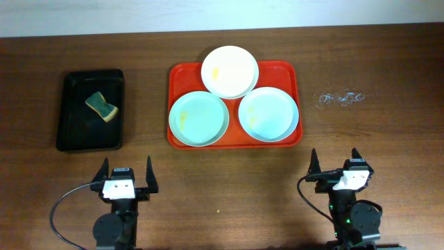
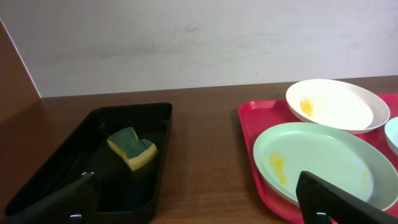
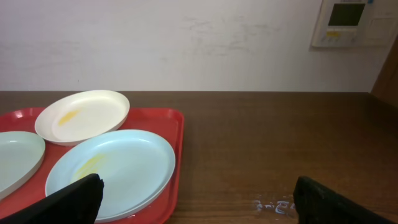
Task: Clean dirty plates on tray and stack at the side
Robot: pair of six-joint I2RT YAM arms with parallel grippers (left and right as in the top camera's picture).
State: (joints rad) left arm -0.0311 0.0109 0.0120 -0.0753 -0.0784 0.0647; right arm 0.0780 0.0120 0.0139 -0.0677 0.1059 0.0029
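Brown wooden table (image 1: 388,62) carries all items. The red tray (image 1: 286,71) lies at centre, on the far half. A black tray (image 1: 68,135) sits well apart to its left. Three plates on the red tray: a white plate (image 1: 229,71) at the far edge, overlapping the left mint plate (image 1: 199,119) and the right mint plate (image 1: 268,113); yellow smears on all three. A green-yellow sponge (image 1: 102,105) lies in the black tray. White scribbles mark the table right of the red tray. Left gripper (image 1: 127,167) and right gripper (image 1: 334,158) stand wide, empty, at the near edge; nothing lies between them and the trays
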